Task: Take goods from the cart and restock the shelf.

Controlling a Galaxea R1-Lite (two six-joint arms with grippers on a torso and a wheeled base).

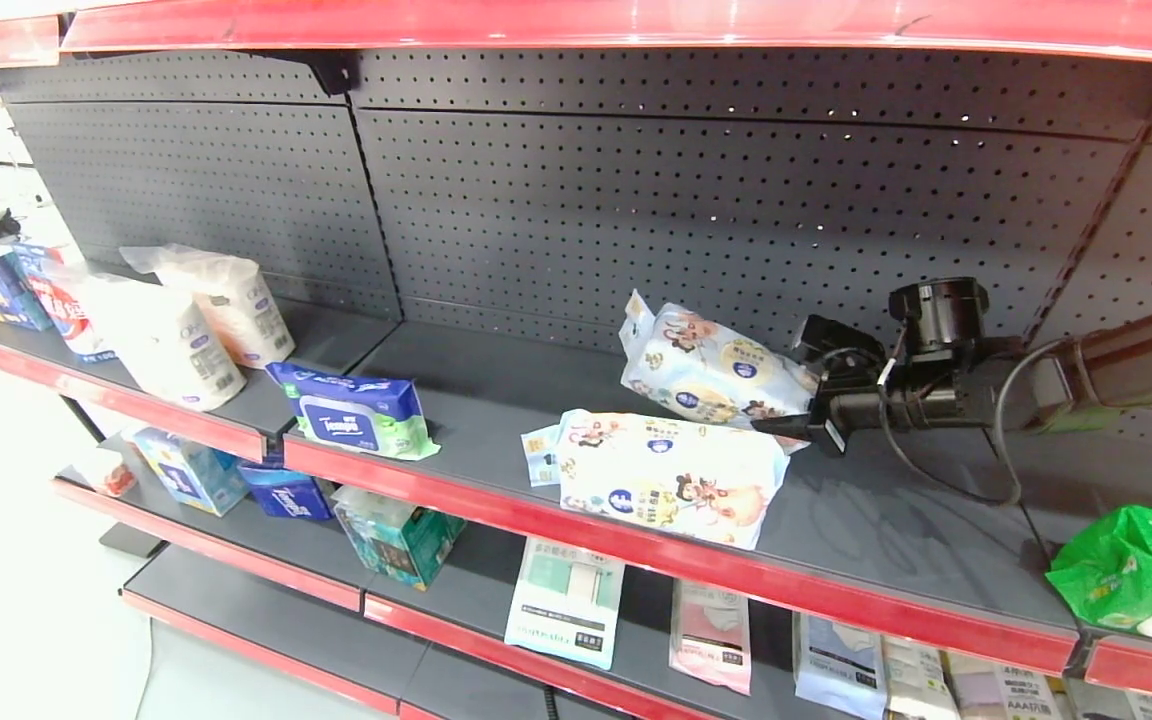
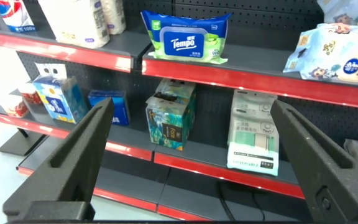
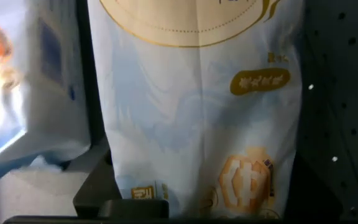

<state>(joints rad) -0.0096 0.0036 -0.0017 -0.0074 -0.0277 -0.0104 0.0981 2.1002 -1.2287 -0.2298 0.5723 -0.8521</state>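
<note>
While the right gripper (image 1: 794, 426) clamps the rear cartoon-printed wipes pack (image 1: 706, 370), which is tilted on the middle shelf (image 1: 496, 395) just behind a matching pack (image 1: 666, 478), the left gripper (image 2: 185, 168) hangs wide open, holding nothing.

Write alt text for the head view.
The right end effector grips a cartoon-printed wipes pack at the back of the grey shelf; a matching pack lies at the front edge. A blue pack and paper rolls sit further left.
</note>
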